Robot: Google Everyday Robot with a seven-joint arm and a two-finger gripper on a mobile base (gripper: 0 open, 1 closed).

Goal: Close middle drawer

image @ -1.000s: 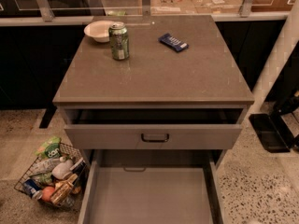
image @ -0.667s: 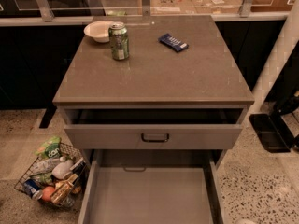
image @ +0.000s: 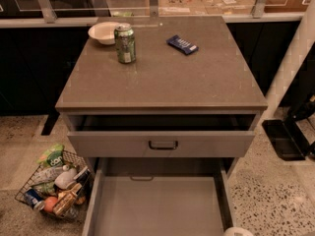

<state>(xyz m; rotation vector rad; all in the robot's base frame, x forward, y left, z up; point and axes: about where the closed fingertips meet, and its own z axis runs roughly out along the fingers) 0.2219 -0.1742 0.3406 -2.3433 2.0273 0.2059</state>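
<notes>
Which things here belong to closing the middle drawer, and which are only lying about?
For the job:
- middle drawer, pulled far out
- gripper, only a pale tip at the bottom edge, by the drawer's right side

Lying about:
- white bowl, green can and blue packet on the cabinet top
- top drawer, slightly open
- wire basket of clutter on the floor

Counts:
- 1 counter (image: 197, 82)
- On the counter: 1 white bowl (image: 102, 32), 1 green can (image: 125, 44), 1 blue packet (image: 181, 44)
- 2 open drawers: upper drawer (image: 206, 144) at centre frame, middle drawer (image: 157, 205) at bottom centre
- 1 black loop handle (image: 163, 145) clearly in view
- 1 wire basket (image: 74, 156) at lower left, contents too jumbled to count
- 1 end effector (image: 238, 232), a pale sliver at the bottom edge, right of centre
</notes>
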